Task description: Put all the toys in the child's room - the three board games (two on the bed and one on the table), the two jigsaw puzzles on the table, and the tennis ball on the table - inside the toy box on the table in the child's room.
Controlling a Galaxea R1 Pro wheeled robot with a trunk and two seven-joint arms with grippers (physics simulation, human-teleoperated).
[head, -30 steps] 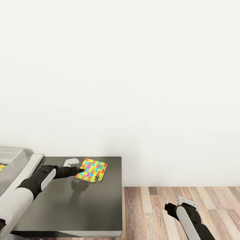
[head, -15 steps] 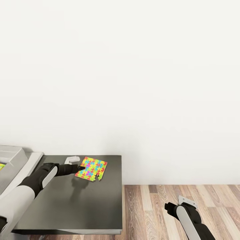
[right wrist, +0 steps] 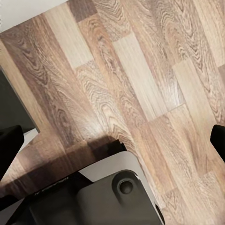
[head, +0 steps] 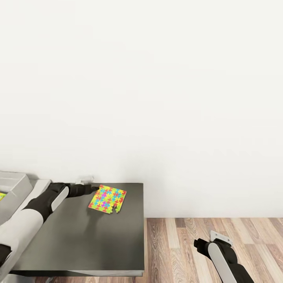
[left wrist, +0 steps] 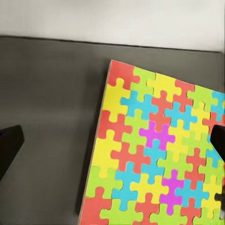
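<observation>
At the lower right of the head view, the right arm [head: 222, 257] is seen hanging over the wood plank floor [head: 236, 236]; in its wrist view the right end effector [right wrist: 112, 140] is spread wide with nothing between its fingers. At the lower left, the left arm is stretched across the dark counter [head: 98, 239]. The left end effector [head: 94, 189] is found at the jigsaw puzzle's [head: 107, 199] far-left corner; its fingers are shown wide apart in the wrist view, the puzzle [left wrist: 159, 150] lying flat between them, ungripped. A light grey toy box [head: 13, 188] is glimpsed at the left edge, a white wall [head: 157, 98] behind
</observation>
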